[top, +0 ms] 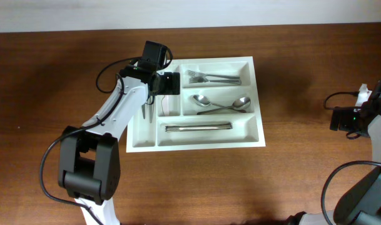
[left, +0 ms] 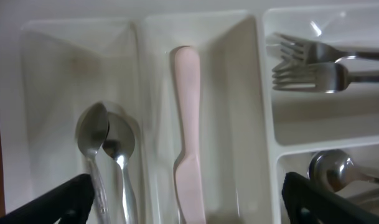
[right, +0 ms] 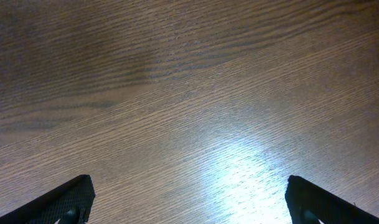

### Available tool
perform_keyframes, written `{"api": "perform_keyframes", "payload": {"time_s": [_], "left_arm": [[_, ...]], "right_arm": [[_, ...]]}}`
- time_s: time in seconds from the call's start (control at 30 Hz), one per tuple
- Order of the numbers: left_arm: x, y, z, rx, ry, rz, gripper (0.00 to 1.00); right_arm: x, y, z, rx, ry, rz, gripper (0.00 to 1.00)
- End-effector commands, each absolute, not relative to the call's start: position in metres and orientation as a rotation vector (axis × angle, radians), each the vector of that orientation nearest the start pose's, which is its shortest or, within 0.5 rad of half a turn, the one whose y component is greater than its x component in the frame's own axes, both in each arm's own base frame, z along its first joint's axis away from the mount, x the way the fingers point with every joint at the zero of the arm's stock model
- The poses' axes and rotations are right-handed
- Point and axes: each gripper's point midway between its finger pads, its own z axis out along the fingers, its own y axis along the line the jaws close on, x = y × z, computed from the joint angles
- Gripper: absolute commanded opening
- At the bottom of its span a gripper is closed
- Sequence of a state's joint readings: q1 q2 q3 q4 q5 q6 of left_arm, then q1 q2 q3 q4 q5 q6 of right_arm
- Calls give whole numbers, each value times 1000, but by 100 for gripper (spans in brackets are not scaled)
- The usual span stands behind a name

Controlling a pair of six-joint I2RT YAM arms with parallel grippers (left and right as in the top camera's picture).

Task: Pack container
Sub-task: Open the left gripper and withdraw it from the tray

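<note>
The container (top: pixel 196 145) is a white cutlery tray in the middle of the table. My left gripper (top: pixel 159 84) hovers over its upper left corner. In the left wrist view it (left: pixel 186 202) stands open, its fingers (left: pixel 58 199) wide apart with nothing between them. Below it a pale pink knife (left: pixel 188 124) lies loose in the second narrow compartment. Two small spoons (left: pixel 105 143) lie in the narrow compartment to its left. My right gripper (right: pixel 189 202) is open over bare wood, far right of the tray (top: pixel 365 115).
Forks (top: pixel 212 78) fill the top long compartment, two spoons (top: pixel 221 104) the middle one, and metal tongs (top: pixel 198 127) the bottom one. Brown wooden table (top: pixel 303 175) surrounds the tray. The left arm's cables (top: pixel 109 72) loop beside the tray's left edge.
</note>
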State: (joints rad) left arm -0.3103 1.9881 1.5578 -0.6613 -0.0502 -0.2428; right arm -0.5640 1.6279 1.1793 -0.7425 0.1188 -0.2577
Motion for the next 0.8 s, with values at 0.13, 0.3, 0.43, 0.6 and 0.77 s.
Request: {"api": "perform_keyframes", "payload": {"time_s": [0.13,0.3,0.43,0.6,0.77], "left_arm": [[480,-115,172,13,2565,-101,99],[458,-91,230,21,2514,-74,99],[421,-67,263,-25,2520,-54,99],[371,-49,294,-53,2530,-42,99],[320,-41,312,-129,2556,-60,99]], "right_arm": [[303,-217,98,480,2776,-379,99],[303,-217,98,480,2776,-379,99],[303,-217,98,480,2776,-379,99],[303,-217,98,480,2776,-379,99],[303,-217,98,480,2776,-379,99]]}}
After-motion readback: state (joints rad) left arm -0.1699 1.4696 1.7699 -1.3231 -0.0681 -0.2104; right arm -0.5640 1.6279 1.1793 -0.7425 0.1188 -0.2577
